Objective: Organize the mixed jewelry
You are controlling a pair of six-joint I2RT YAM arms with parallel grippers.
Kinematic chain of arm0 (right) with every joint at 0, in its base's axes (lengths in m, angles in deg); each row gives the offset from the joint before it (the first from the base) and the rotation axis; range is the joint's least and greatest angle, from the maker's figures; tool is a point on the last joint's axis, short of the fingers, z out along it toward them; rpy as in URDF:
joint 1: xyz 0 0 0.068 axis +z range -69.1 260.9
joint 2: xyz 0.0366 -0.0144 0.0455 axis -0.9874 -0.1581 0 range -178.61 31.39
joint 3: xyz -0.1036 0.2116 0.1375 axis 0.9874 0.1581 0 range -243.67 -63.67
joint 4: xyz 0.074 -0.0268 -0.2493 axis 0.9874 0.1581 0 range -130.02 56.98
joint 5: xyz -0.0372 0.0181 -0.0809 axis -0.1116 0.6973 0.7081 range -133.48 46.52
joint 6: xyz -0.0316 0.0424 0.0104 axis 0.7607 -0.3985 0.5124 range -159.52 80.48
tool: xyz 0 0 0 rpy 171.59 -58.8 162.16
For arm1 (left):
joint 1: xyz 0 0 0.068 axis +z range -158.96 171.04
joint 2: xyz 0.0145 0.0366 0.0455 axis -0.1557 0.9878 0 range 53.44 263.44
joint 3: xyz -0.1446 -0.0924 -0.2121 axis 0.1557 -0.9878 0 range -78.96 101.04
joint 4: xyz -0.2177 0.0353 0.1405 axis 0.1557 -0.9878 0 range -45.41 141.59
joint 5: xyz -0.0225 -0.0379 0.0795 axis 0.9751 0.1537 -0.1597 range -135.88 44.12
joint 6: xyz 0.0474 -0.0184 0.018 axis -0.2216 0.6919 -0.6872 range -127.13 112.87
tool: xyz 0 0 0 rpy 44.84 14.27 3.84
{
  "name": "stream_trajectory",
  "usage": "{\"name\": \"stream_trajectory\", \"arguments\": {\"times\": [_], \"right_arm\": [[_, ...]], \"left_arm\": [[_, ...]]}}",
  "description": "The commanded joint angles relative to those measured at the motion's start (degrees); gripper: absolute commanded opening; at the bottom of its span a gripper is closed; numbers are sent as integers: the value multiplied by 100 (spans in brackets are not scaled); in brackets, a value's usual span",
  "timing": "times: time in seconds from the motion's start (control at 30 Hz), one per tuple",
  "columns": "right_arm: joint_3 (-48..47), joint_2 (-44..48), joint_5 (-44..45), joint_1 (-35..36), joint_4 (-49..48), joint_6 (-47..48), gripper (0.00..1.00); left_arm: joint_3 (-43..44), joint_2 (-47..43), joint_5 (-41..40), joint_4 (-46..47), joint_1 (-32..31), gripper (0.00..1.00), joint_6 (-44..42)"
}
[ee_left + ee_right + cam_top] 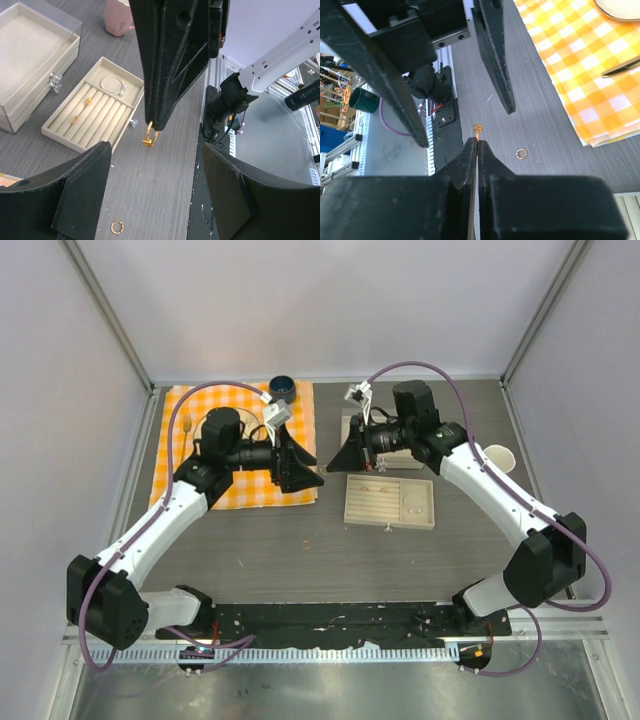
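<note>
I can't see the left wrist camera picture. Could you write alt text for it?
The right claw, shut, pinches a small gold ring over a grey table. Beside it, a beige tray holds two gold rings and a silver hoop; a loose gold ring lies nearby.

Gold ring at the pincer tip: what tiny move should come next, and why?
Probably the left pincer should close gently on the gold ring. The right pincer is shut on it at the very tip, and the ring hangs about level with the left pincer's open fingertips, so a handover looks set up.
</note>
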Motion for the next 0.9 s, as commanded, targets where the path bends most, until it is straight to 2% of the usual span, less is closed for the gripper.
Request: {"name": "stream_trajectory", "arguments": {"times": [0.0,0.1,0.13,0.23,0.47,0.77,0.87], "right_arm": [[-4,396,-348,55,-312,-209,1],[93,422,-409,73,-488,-289,1],[102,422,-409,64,-489,-315,1],[145,449,-409,64,-611,-403,1],[269,449,-322,55,-743,-456,1],[269,449,-251,64,-796,-482,1],[286,449,-251,64,-823,-500,1]], "left_arm": [[122,26,416,322,30,75,-7],[148,87,540,428,30,67,168],[157,113,584,437,30,60,221],[184,166,619,516,30,51,388],[96,123,689,876,30,47,679],[52,114,672,876,30,30,696],[26,105,654,903,30,27,714]]}}
